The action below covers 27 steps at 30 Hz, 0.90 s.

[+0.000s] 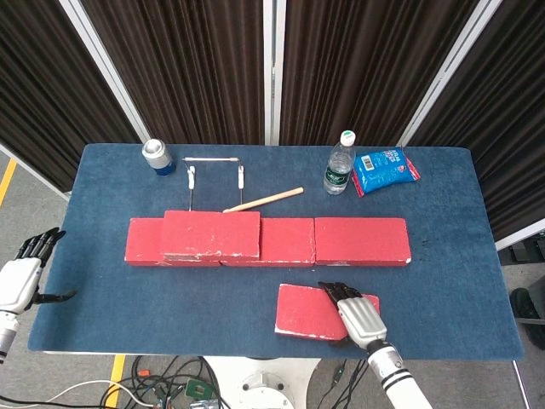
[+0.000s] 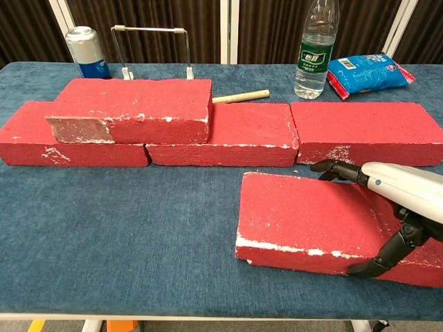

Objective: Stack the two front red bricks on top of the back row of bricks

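Note:
Three red bricks form the back row (image 1: 362, 241) (image 2: 367, 131) across the blue table. A fourth red brick (image 1: 210, 234) (image 2: 131, 107) lies stacked on the row's left part. One front red brick (image 1: 306, 313) (image 2: 304, 221) lies flat near the table's front edge. My right hand (image 1: 358, 314) (image 2: 401, 197) lies over its right end, with fingers (image 2: 332, 167) reaching its far edge and the thumb against its near face. My left hand (image 1: 20, 277) hangs off the table's left side, fingers apart and holding nothing.
Behind the row stand a blue can (image 1: 157, 157), a wire stand (image 1: 215, 170), a wooden stick (image 1: 264, 199), a water bottle (image 1: 339, 164) and a blue packet (image 1: 385, 169). The table's front edge (image 1: 170, 351) runs just below the front brick.

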### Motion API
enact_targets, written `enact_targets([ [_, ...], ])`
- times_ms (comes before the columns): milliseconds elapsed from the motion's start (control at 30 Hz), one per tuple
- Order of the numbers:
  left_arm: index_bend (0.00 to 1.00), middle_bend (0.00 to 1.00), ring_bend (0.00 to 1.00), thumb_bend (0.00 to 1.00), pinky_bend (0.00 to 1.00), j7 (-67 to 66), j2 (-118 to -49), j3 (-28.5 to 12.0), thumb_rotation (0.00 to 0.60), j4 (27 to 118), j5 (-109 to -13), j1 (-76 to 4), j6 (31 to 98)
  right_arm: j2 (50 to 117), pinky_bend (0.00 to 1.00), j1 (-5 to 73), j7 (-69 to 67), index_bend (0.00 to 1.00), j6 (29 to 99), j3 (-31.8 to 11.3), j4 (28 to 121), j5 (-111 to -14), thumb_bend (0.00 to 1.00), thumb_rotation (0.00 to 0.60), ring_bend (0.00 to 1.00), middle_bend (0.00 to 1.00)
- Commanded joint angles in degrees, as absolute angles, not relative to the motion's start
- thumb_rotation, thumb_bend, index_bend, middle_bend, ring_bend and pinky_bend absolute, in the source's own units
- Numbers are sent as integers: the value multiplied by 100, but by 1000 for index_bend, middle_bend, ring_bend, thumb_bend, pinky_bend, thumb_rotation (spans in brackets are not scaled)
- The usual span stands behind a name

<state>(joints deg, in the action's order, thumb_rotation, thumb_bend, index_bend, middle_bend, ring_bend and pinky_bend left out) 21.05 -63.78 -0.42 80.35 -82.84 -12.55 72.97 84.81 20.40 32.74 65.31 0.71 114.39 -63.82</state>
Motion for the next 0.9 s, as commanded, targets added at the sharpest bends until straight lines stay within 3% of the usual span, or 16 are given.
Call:
enact_targets([
  [33,7,0,0,0,0,2118,-6374,-45,600,8033,-8289,-1252,7283,8488,174,2054,3281,0,6567,76,11438,-6380,15,600,78,124],
  [267,7,0,0,0,0,2128,-6371,-59,600,8038,-8305,-1235,7286,8320,246,2086,3189,0,6623,98,11547,-6540,46,600,142,196],
  [500,7,0,0,0,0,2092,-6350,-70,600,8103,-8306,-1218,7284,7550,282,2153,2851,0,6623,39,11940,-6979,46,600,182,228],
  [700,7,0,0,0,0,2025,-6308,-82,600,8242,-8320,-1208,7302,6787,300,2369,2322,0,6644,-501,11956,-7172,43,600,184,228],
  [900,7,0,0,0,0,1914,-6249,-94,600,8405,-8382,-1170,7427,6279,288,2960,1330,0,5752,-1113,11177,-6823,42,600,184,214],
])
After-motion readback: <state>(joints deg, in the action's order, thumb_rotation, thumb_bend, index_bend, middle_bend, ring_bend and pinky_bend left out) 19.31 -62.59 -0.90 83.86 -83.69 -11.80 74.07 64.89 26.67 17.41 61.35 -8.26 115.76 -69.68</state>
